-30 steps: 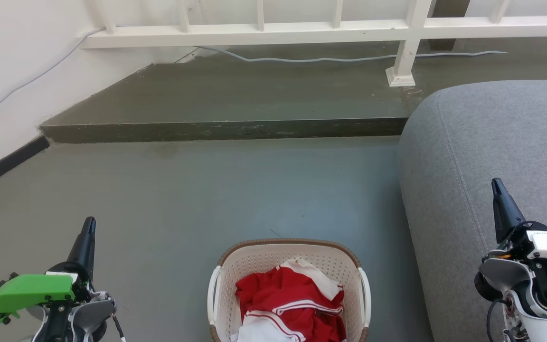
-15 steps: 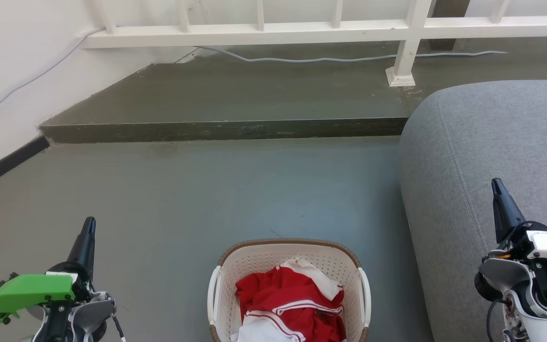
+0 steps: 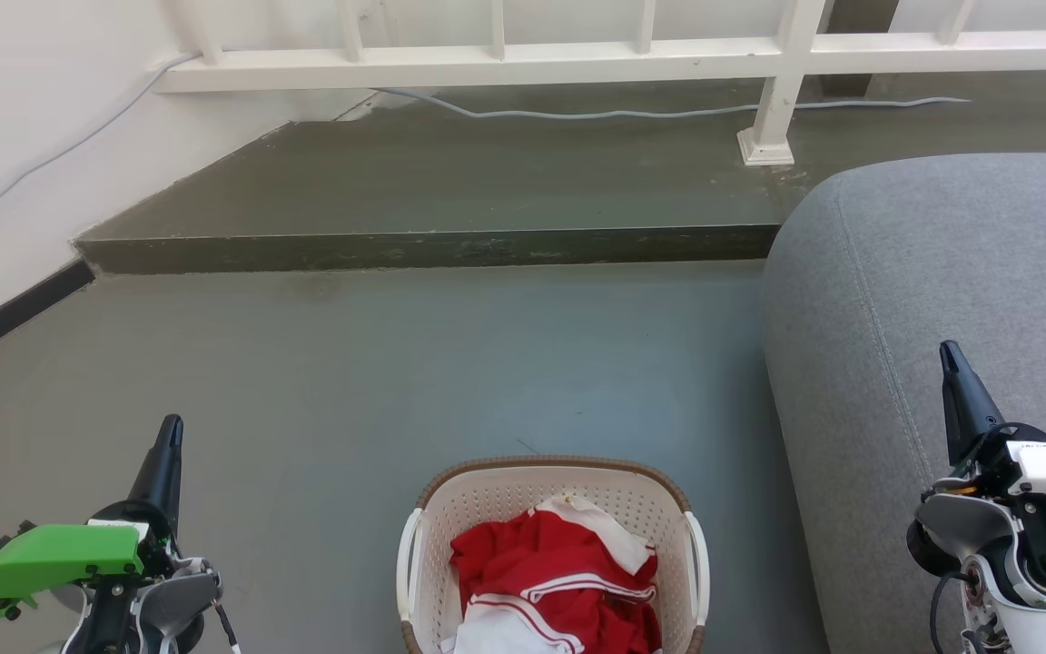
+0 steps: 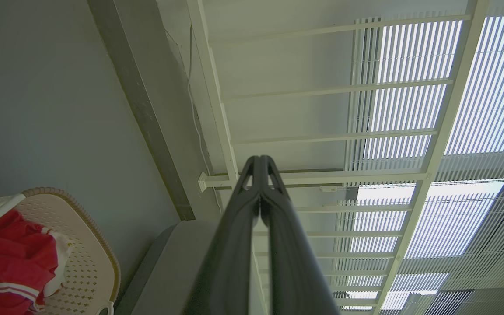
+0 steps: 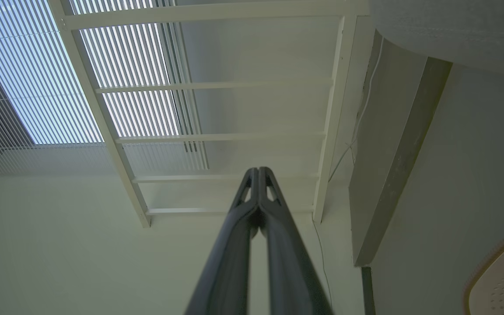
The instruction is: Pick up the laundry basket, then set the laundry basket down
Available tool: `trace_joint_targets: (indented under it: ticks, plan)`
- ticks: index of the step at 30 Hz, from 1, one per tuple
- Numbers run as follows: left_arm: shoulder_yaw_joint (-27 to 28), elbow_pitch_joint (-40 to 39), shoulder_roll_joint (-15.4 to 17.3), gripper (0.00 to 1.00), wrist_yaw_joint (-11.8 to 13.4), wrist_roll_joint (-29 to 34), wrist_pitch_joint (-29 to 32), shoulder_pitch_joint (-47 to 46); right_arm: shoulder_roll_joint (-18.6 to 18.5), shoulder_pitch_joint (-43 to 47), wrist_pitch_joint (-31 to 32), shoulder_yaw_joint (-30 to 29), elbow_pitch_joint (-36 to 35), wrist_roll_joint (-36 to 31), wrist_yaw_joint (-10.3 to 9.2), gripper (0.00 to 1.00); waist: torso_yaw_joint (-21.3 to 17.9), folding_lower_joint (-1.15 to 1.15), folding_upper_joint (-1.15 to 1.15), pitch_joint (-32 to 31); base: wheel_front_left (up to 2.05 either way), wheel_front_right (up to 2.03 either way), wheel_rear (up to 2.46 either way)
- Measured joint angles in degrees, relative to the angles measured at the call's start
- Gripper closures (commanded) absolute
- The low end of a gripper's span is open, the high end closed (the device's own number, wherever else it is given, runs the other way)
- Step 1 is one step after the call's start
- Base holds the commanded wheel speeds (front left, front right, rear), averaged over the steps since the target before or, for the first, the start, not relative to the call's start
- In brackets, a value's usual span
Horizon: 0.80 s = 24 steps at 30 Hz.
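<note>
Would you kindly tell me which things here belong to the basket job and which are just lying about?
Belonging to the job: laundry basket, on the floor with red and white clothes inside; left gripper and right gripper, jaws shut, both apart from it.
Just lying about: grey sofa; white railing; grey cable; raised step.

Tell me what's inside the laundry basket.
The laundry basket holds crumpled red clothing with white stripes and some white fabric. Its floor, and anything beneath the clothes, is covered.

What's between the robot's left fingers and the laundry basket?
Just bare grey floor lies between the left fingers and the laundry basket, in the head view.
</note>
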Motion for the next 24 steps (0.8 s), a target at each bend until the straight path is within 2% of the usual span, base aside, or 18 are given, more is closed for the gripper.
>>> trace_joint_targets:
  ticks: [24]
  plan:
    - [0.0, 0.0, 0.0, 1.0, 0.0, 0.0, 0.0, 0.0, 0.0, 0.0, 0.4, 0.0, 0.0, 0.0, 0.0, 1.0, 0.0, 0.0, 0.0, 0.0, 0.0, 0.0, 0.0]
